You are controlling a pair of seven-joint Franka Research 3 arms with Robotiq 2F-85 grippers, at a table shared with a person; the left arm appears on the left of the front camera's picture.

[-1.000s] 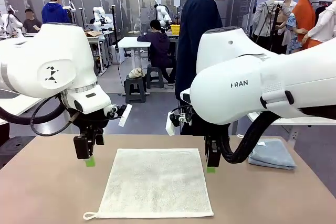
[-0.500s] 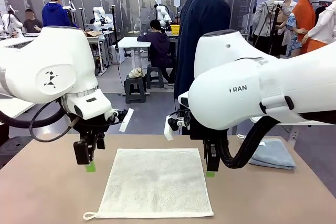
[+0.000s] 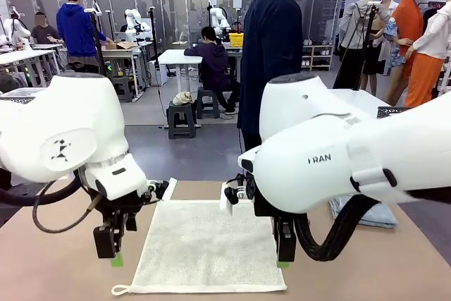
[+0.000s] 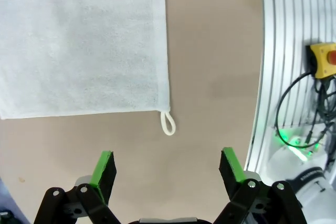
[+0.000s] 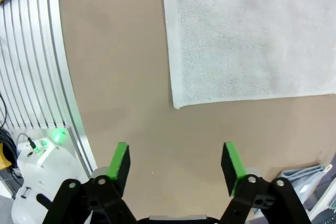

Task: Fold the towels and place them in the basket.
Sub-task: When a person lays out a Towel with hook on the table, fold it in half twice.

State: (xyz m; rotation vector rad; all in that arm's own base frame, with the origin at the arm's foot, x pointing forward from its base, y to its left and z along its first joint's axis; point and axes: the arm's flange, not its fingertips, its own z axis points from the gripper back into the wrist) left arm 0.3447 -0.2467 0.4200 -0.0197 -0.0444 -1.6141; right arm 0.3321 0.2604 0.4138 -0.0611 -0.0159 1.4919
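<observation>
The cream-white towel (image 3: 211, 244) is seen spread flat and unfolded on the worktop (image 3: 56, 266). Its loop (image 4: 168, 124) sticks out from the left corner of the edge nearest the robot. The left pincer (image 4: 168, 167) is held just outside that loop corner, over bare worktop, with its fingers spread wide and nothing between them. The right pincer (image 5: 176, 162) is held just outside the towel's other robot-side corner, likewise spread wide and empty. The cloth is touched by neither. The fingertips are held clear above the worktop. The pale blue-grey towel (image 3: 377, 215) is found well to the right of the cream one, lying in a folded heap partly hidden behind the right arm.

The step in hand is judged to be the approach for the cream towel's first fold, so the task is taken to be at an early stage. Next, each pincer would have to be brought onto its corner and closed on the hem. Both corners would then be lifted together and carried across to the far edge. Matched height and pace are called for, and the loop could be snagged.
</observation>
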